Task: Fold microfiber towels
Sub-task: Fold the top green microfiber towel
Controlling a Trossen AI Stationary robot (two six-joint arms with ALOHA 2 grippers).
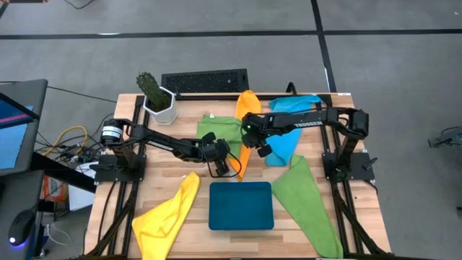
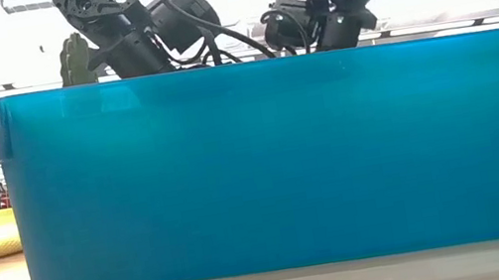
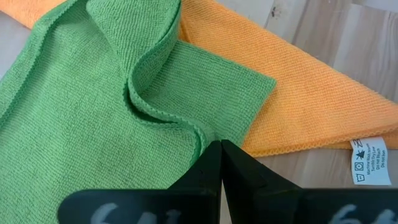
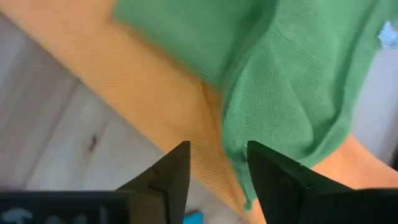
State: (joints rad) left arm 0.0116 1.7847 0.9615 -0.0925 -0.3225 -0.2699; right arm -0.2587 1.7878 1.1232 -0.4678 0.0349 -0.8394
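A green towel (image 1: 219,133) lies at the table's middle, partly over a long orange towel (image 1: 247,108). One of its flaps (image 3: 146,50) is folded over on itself. My left gripper (image 3: 222,149) is shut, its tips at the green towel's hemmed edge where it meets the orange towel (image 3: 311,93). My right gripper (image 4: 217,168) stands open above the line where the green towel (image 4: 292,93) overlaps the orange one (image 4: 143,93). A blue towel (image 1: 292,126), a second green towel (image 1: 307,206) and a yellow towel (image 1: 170,213) lie flat around them. My left gripper comes slanting down with its shut tips at the green towel's hemmed edge (image 3: 200,138). The fingers themselves cover the spot, so I cannot tell whether they touch or pinch the cloth.
A dark teal tray (image 1: 241,205) sits at the near middle, and its wall (image 2: 282,155) fills the low view. A cactus in a white pot (image 1: 155,97) and a black keyboard (image 1: 204,81) stand at the far edge. Bare wood shows between the tray and the green towel.
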